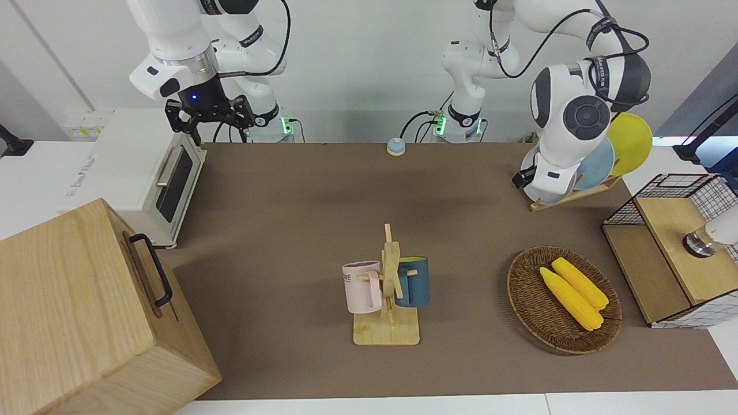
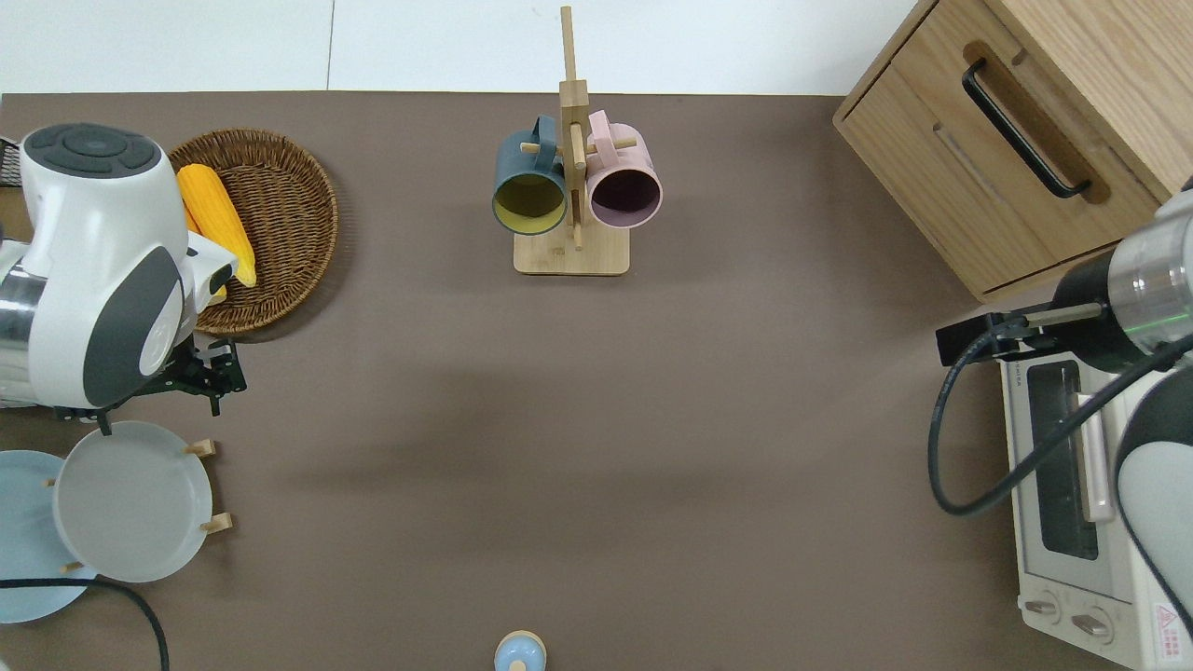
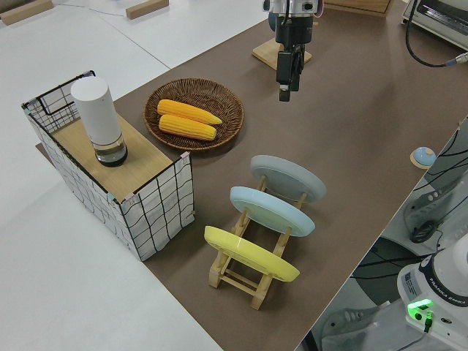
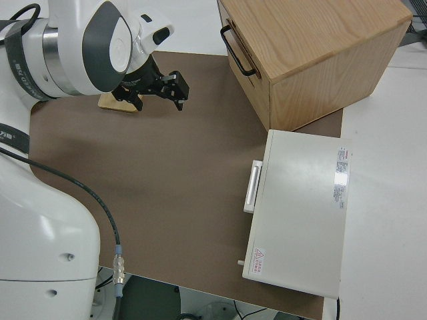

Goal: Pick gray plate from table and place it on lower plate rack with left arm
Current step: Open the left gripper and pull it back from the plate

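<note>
Overhead view: our left claw (image 2: 200,373) hangs empty, fingers apart — the round pale gray plate (image 2: 130,500) leans in the slanted light-wood rack (image 2: 207,486), its pegs propping it; right arm parked.

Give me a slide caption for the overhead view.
Gray plate seated in the lower plate rack, left gripper above the table.

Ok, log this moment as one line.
gray plate: standing in rack | left gripper: empty, over table beside rack | right arm: parked
</note>
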You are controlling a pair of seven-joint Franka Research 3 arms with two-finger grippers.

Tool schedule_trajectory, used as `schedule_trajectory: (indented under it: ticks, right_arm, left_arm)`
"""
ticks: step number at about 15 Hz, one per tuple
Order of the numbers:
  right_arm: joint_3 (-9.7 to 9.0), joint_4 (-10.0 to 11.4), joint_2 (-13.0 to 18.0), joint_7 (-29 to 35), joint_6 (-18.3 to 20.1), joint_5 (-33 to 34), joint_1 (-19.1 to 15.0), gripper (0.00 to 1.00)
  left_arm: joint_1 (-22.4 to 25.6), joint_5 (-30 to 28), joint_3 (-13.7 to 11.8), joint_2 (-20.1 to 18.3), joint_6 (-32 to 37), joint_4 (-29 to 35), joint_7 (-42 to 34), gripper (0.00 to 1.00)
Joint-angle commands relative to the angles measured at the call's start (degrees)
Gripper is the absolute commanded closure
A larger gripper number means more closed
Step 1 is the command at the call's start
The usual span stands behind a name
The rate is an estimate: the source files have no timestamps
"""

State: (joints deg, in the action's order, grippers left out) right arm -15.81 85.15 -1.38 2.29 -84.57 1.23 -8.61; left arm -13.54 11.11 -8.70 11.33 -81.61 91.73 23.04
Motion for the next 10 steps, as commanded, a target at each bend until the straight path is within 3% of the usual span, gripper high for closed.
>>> schedule_trajectory:
  ticks: [1,6,10]
  right_arm:
    - [-0.98,-0.5,0.1,0.7,0.8,0.1,-1.1,0.017]
    - [-0.98,-0.5,0.2,0.7,0.8,0.1,-1.1,0.017]
    - [-0.98,-0.5,0.2,0.7,0.8,0.1,-1.1,0.017]
  left_arm:
    - [3.1,-7.7,0.2,-3.9,-4.0,0.5,0.4,0.0]
    - [6.4,-13.3,-0.2,-8.1,-6.4,0.6,-0.6,0.0]
    - [8.0,-12.3,4.5,-9.7,-6.5,1.0,-2.6,0.0]
